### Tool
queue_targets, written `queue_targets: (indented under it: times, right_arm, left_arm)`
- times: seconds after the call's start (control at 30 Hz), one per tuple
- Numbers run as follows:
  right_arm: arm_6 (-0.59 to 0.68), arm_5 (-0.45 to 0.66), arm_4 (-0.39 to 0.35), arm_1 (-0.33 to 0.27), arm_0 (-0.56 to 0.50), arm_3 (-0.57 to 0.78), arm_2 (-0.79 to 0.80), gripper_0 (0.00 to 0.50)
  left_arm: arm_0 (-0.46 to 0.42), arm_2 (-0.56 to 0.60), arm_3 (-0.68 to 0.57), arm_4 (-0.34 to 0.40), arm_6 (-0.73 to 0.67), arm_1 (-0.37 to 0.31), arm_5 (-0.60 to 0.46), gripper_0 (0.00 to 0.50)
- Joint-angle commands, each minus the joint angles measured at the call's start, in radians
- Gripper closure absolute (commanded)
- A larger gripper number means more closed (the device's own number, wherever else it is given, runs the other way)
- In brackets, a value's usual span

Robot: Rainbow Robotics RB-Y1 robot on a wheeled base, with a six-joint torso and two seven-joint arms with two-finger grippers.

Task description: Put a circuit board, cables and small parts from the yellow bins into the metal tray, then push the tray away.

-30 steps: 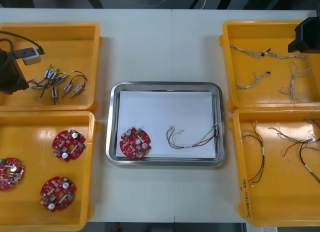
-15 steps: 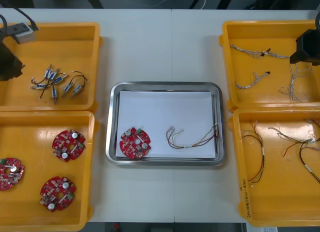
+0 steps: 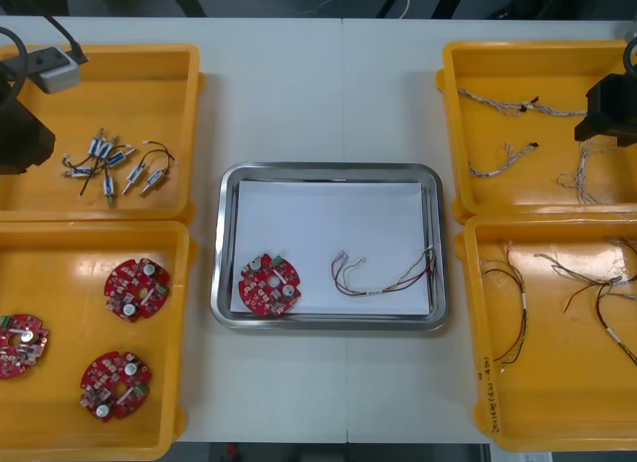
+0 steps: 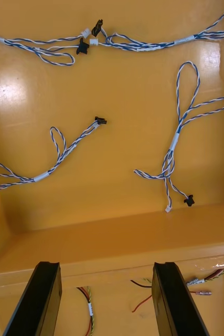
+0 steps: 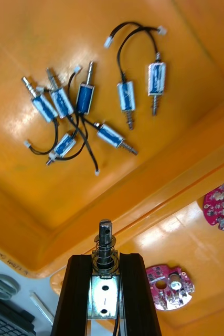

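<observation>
The left claw (image 5: 106, 265) is pinching one small metal part (image 5: 104, 286) upright between its two fingers, and the part's spring end pokes out past the tips. Beyond the tips, on the floor of the far left bin (image 5: 159, 173), lies the heap of loose parts (image 5: 85, 102), blue-bodied with black leads, well apart from the claw. Across that bin's wall, beside the fingers, the near left bin (image 5: 206, 252) holds red boards (image 5: 169, 286). In the front view the left arm (image 3: 20, 133) hangs over the outer edge of the far left bin.

The right claw (image 4: 105, 268) is spread wide with nothing between its fingers. It sits above the inside of the far right bin (image 4: 117, 236). Twisted blue and white cables (image 4: 177, 142) lie on the bin floor beyond its tips, the nearest ending in a black plug just past the wall. Thin red and yellow wires (image 4: 143, 300) in the near right bin (image 4: 106, 315) show between the fingers. The right arm (image 3: 609, 109) hangs at that side's outer edge.

Between the two claws, well apart from both, the tray (image 3: 328, 170) sits mid-tabletop (image 3: 318, 84). It holds one circuit board (image 3: 269, 284) and, beside it, a red and yellow cable (image 3: 383, 276).
</observation>
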State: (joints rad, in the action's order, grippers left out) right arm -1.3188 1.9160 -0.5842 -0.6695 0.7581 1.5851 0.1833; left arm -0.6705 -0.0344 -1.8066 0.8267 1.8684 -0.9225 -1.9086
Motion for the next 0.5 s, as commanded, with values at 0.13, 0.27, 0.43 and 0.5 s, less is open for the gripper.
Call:
queue_targets:
  times: [0.13, 0.27, 0.43, 0.5]
  right_arm:
    - [0.079, -0.035, -0.012, -0.002, 0.049, -0.022, -0.044, 0.000]
    - [0.084, -0.035, -0.002, 0.013, 0.083, -0.062, -0.044, 0.000]
    - [0.070, -0.043, 0.006, 0.016, 0.099, -0.088, -0.045, 0.000]
    - [0.069, -0.055, 0.006, 0.016, 0.102, -0.100, -0.053, 0.000]
  left_arm:
    - [0.003, 0.033, -0.112, -0.008, -0.296, 0.080, -0.011, 0.500]
    - [0.002, 0.004, -0.152, -0.012, -0.368, 0.113, -0.011, 0.500]
    - [-0.027, -0.062, -0.172, -0.020, -0.460, 0.146, -0.011, 0.500]
    - [-0.047, -0.091, -0.174, -0.026, -0.503, 0.171, -0.011, 0.500]
